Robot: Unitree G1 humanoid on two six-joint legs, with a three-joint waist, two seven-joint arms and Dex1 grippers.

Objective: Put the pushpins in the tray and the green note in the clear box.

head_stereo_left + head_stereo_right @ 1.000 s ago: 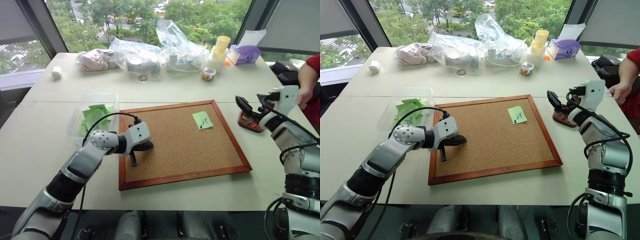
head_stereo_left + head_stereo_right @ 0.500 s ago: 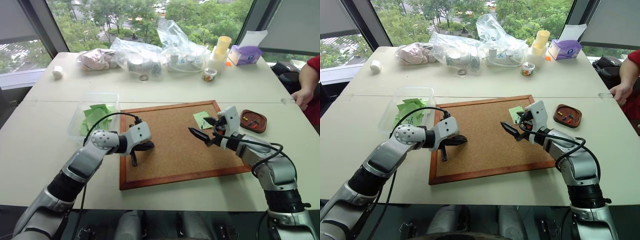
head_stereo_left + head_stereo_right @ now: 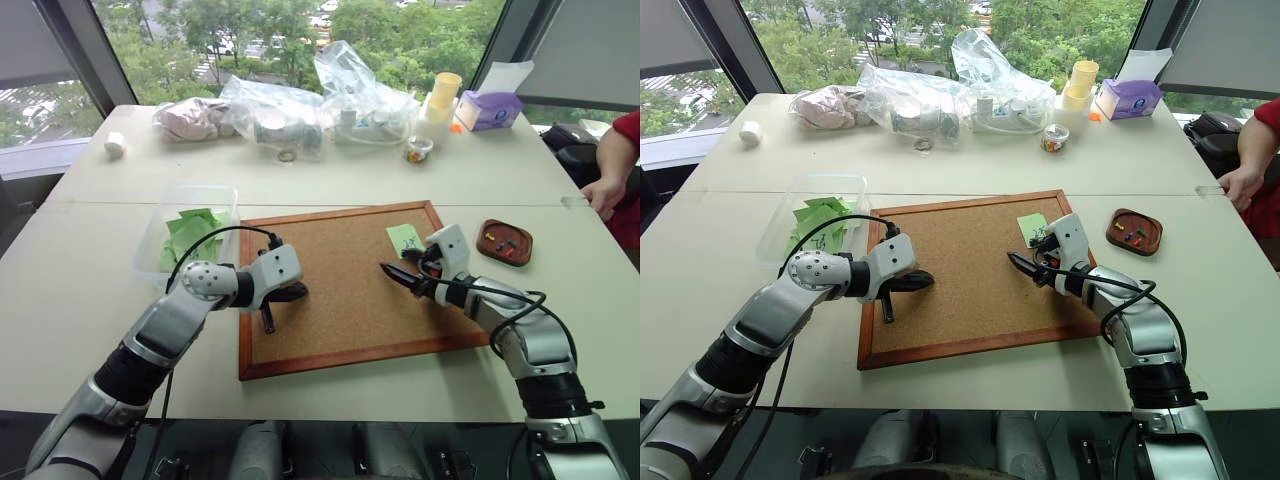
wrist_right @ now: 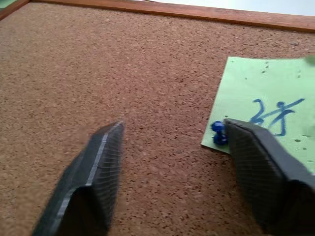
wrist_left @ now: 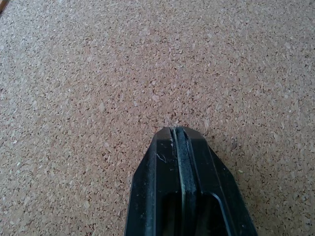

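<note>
the right gripper (image 4: 167, 147) hangs low over the corkboard (image 3: 340, 300), jaws parted, one finger touching the blue pushpin (image 4: 218, 132) that pins the green note (image 4: 266, 103) near the board's far right corner. the left gripper (image 5: 179, 147), clenched empty, rests by the board's left edge.

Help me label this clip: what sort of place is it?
Probably an upper-floor office or lab: a pale work table beneath big windows over treetops, with a corkboard, tissue box and supply bags.
</note>
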